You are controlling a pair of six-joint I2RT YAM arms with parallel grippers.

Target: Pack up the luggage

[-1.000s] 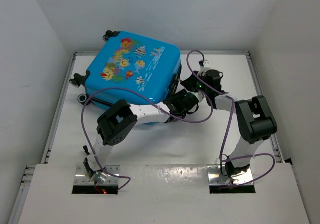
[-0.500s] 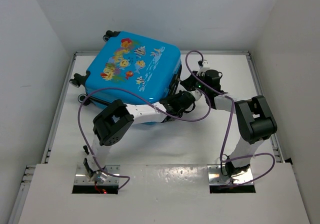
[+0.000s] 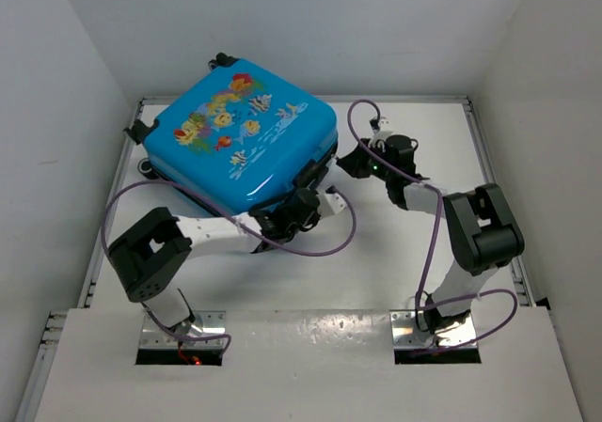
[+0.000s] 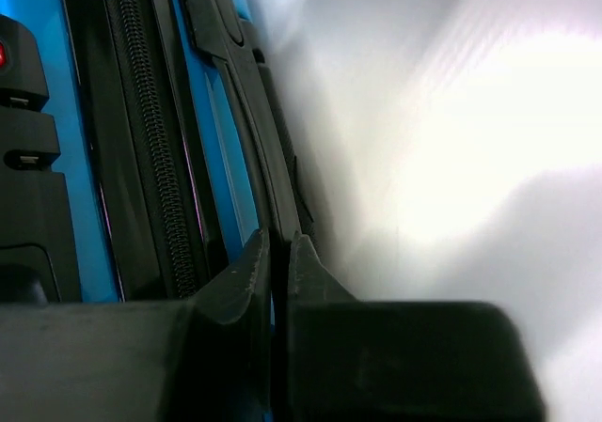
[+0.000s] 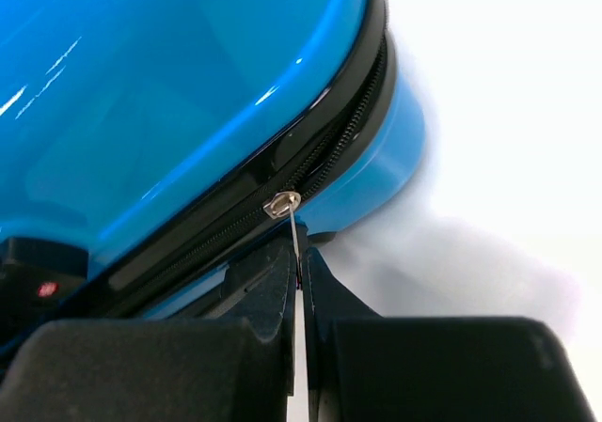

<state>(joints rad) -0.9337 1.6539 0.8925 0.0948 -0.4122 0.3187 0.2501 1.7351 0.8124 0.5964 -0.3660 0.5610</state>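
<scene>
The luggage (image 3: 235,135), a bright-blue hard-shell suitcase with fish prints, lies closed and flat at the back left of the table. My left gripper (image 3: 306,199) is at its near right corner. In the left wrist view the gripper (image 4: 279,245) is shut on a thin black strip (image 4: 246,112) running along the luggage's side, next to the zipper band (image 4: 150,131). My right gripper (image 3: 346,164) is at the luggage's right side. In the right wrist view the gripper (image 5: 301,262) is shut on the thin metal zipper pull (image 5: 295,229) hanging from the slider (image 5: 282,203).
White walls enclose the table (image 3: 414,243) at the back and on both sides. Purple cables (image 3: 320,248) loop over the table beside the left arm. A red-lit lock block (image 4: 19,60) sits on the luggage's side. The luggage's black wheels (image 3: 136,132) are at its far left.
The luggage has swung and slid to the left, its near right corner moving with my left gripper. My left arm has stretched leftward. My right gripper has hardly moved, staying at the zipper.
</scene>
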